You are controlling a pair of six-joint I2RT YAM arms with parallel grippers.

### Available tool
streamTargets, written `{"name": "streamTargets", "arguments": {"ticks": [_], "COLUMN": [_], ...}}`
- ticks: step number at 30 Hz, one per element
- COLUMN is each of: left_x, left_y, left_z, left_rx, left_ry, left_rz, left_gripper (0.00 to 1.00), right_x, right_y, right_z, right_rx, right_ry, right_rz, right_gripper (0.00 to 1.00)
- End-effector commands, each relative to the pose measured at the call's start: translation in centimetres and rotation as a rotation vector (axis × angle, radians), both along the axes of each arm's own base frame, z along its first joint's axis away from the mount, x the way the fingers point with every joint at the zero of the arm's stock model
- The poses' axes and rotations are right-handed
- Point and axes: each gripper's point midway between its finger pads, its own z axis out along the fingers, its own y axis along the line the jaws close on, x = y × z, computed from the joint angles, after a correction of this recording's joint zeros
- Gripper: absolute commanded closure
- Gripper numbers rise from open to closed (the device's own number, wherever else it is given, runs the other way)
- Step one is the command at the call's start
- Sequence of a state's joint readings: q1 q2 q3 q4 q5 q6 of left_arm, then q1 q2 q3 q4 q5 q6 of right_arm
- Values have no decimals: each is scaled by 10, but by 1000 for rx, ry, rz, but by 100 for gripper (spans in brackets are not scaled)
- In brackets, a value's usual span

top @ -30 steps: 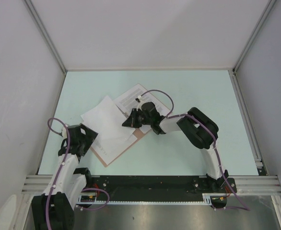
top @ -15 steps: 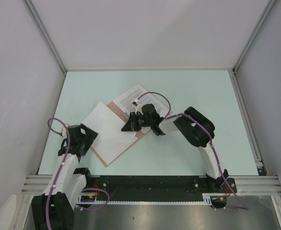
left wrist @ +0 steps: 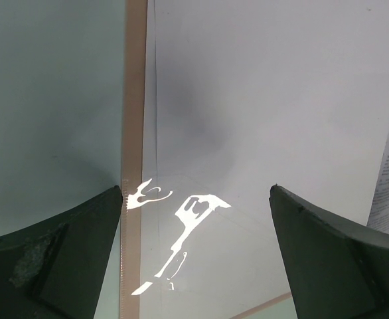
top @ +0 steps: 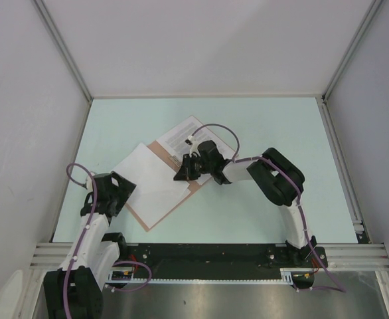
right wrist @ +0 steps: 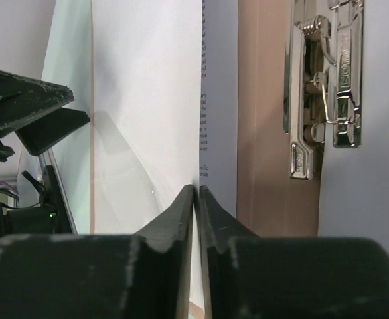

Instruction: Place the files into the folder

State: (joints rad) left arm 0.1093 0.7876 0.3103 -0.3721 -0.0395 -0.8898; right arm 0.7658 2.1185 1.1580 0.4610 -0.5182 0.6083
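The salmon-brown folder (top: 141, 216) lies open and slanted on the table's left half. Blank white files (top: 148, 179) lie on its left part, and a printed file (top: 181, 136) on its far part. My right gripper (top: 183, 171) is shut on the edge of a blank sheet; the right wrist view shows its jaws (right wrist: 196, 189) pinching that sheet (right wrist: 148, 100) next to the bare folder (right wrist: 261, 133) and a printed page (right wrist: 374, 133). My left gripper (top: 121, 189) is open and empty, its jaws (left wrist: 196, 199) wide apart over a blank sheet (left wrist: 261, 100) and the folder's edge strip (left wrist: 135, 100).
A shiny metal clip (right wrist: 324, 86) is fixed on the folder's inner side, close to my right gripper. The pale green table (top: 267, 133) is walled by white panels at the back and on both sides.
My right gripper has dragged the blank sheet down and left, then moved back a little to the right. The sheet now lies flatter on the folder. The left arm has not moved.
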Motion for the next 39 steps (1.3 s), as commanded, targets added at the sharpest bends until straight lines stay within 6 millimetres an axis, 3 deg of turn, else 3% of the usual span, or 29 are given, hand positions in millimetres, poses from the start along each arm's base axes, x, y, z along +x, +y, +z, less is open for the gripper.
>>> {"name": "streamTargets", "arguments": {"ticks": [1, 7, 12, 13, 14, 17, 20, 22, 23, 26, 30, 39], "left_x": [-2, -1, -1, -2, -2, -2, -2, -2, -2, -1, -2, -2], "left_y": [-3, -3, -3, -3, -3, -3, -3, -3, -3, -3, -3, -3], "left_z": [-2, 0, 1, 1, 0, 0, 0, 0, 0, 0, 0, 2], "left_rx": [-15, -14, -13, -13, -13, -15, -15, -14, -14, -14, -15, -13], "left_ry": [8, 1, -2, -1, 1, 2, 4, 4, 4, 2, 5, 1], "left_rz": [-19, -18, -17, -18, -18, -18, -19, -18, -18, -17, -17, -20], "left_gripper": [0, 0, 1, 0, 0, 0, 0, 0, 1, 0, 0, 0], "right_x": [-13, -28, -22, -20, -19, -16, -17, -20, -23, -35, -43, -40], "right_y": [11, 12, 8, 6, 4, -2, -6, -9, -7, -2, -6, -12], "right_z": [16, 1, 12, 14, 18, 22, 19, 15, 14, 8, -1, 4], "right_rx": [16, 12, 25, 22, 17, -7, -39, -66, -70, -68, -84, -100], "right_ry": [-33, 44, 11, 5, -7, -34, -41, -45, -48, -36, -18, -45], "right_rz": [22, -14, -15, -16, -20, -23, -25, -22, -16, 8, -10, -9], "right_gripper": [95, 100, 99, 95, 84, 72, 71, 74, 84, 98, 100, 100]}}
